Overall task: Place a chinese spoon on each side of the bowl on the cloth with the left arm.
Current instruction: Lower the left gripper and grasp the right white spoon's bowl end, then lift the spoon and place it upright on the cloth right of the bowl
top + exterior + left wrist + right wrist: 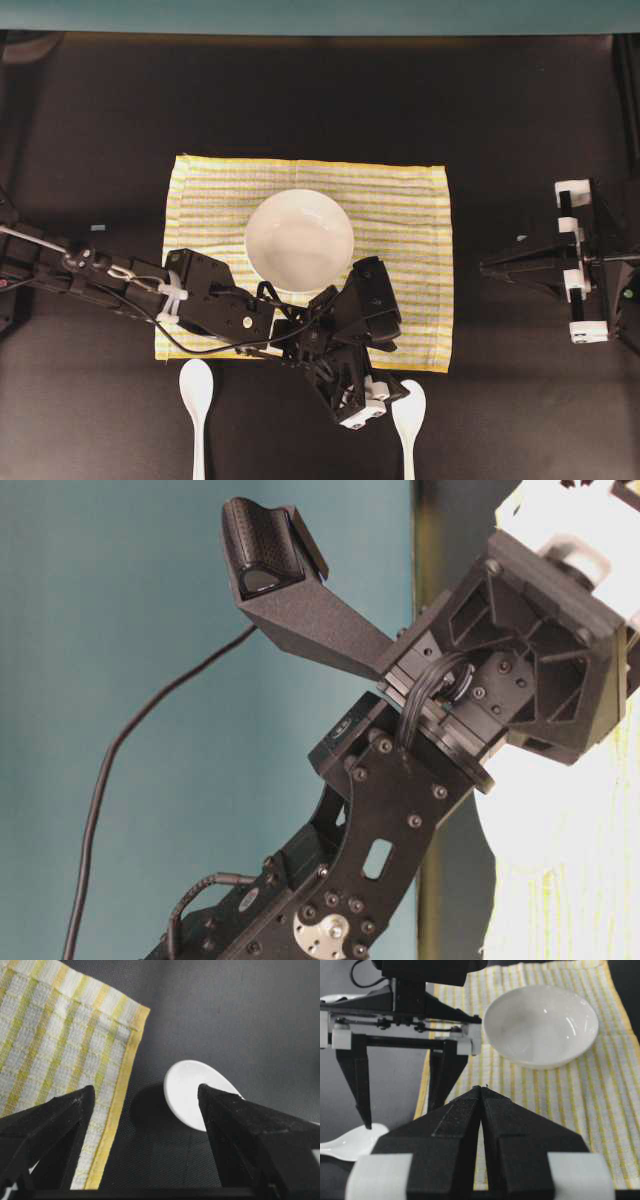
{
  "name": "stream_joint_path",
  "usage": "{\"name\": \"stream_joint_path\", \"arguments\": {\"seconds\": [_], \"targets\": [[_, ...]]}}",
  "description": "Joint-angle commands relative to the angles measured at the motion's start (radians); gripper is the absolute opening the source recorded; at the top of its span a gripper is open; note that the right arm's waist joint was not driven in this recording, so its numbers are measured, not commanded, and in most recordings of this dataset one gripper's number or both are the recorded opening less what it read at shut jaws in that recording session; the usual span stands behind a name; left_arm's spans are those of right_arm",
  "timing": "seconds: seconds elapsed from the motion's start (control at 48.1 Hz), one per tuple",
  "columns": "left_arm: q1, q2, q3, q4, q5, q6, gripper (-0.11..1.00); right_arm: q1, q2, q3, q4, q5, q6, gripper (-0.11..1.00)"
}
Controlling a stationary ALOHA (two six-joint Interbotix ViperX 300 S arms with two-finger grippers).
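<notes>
Black left gripper (142,1110) fingers fill the near edge of the left wrist view, spread wide and holding nothing, with the bowl end of the right spoon (192,1091) on the dark table (230,1015) between them, just off the cloth (55,1040) border. Overhead, left arm (215,305) reaches across the cloth's near edge, gripper over the near-right corner beside that spoon (409,420). Second spoon (196,395) lies off the near-left corner, well apart from the first. White bowl (299,240) sits mid-cloth, upright, empty. Right gripper (482,1092) is pinched closed, holding nothing, parked at the table's right, pointing toward the cloth.
</notes>
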Motion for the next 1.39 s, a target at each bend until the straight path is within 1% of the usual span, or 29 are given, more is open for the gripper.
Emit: {"name": "stream_joint_path", "arguments": {"seconds": [0.0, 0.25, 0.52, 0.624, 0.728, 0.811, 0.853, 0.895, 0.957, 1.019, 1.04, 1.248, 1.373], "targets": [[-0.003, 0.000, -0.018, 0.003, -0.009, 0.002, 0.79, 0.000, 0.003, -0.006, 0.002, -0.002, 0.006, 0.00], [-0.018, 0.026, -0.041, 0.003, -0.009, 0.002, 0.79, 0.000, -0.003, -0.006, 0.002, 0.011, 0.006, 0.00], [-0.018, 0.048, -0.057, 0.003, -0.009, 0.002, 0.78, 0.000, -0.012, -0.006, 0.002, 0.012, 0.006, 0.00], [-0.017, 0.048, -0.057, 0.003, -0.009, 0.002, 0.76, 0.000, -0.015, -0.006, 0.002, 0.011, 0.008, 0.00], [-0.018, 0.048, -0.057, 0.003, -0.009, 0.003, 0.68, 0.000, -0.017, -0.006, 0.002, 0.011, 0.006, 0.00], [-0.018, 0.048, -0.057, 0.003, -0.009, 0.003, 0.56, 0.000, -0.017, -0.005, 0.002, 0.012, 0.006, 0.00], [-0.018, 0.046, -0.057, 0.003, -0.008, 0.003, 0.48, 0.000, -0.015, -0.003, 0.002, 0.012, 0.008, 0.00], [-0.018, 0.044, -0.057, 0.003, -0.005, 0.005, 0.35, 0.000, -0.017, -0.003, 0.002, 0.011, 0.006, 0.00], [-0.018, 0.043, -0.058, 0.003, 0.000, 0.005, 0.20, 0.000, -0.017, -0.002, 0.002, 0.012, 0.008, 0.00], [-0.014, 0.032, -0.060, 0.003, 0.009, 0.005, 0.09, 0.000, -0.017, 0.000, 0.002, 0.012, 0.008, 0.00], [-0.014, 0.028, -0.061, 0.003, 0.015, 0.005, 0.07, 0.000, -0.018, 0.000, 0.002, 0.012, 0.008, 0.00], [0.011, -0.041, -0.087, 0.003, 0.132, 0.020, 0.07, 0.000, -0.028, 0.002, 0.002, 0.025, 0.008, 0.00], [0.058, -0.095, -0.100, 0.005, 0.221, 0.040, 0.07, 0.000, -0.041, 0.002, 0.002, 0.038, 0.008, 0.00]]}}
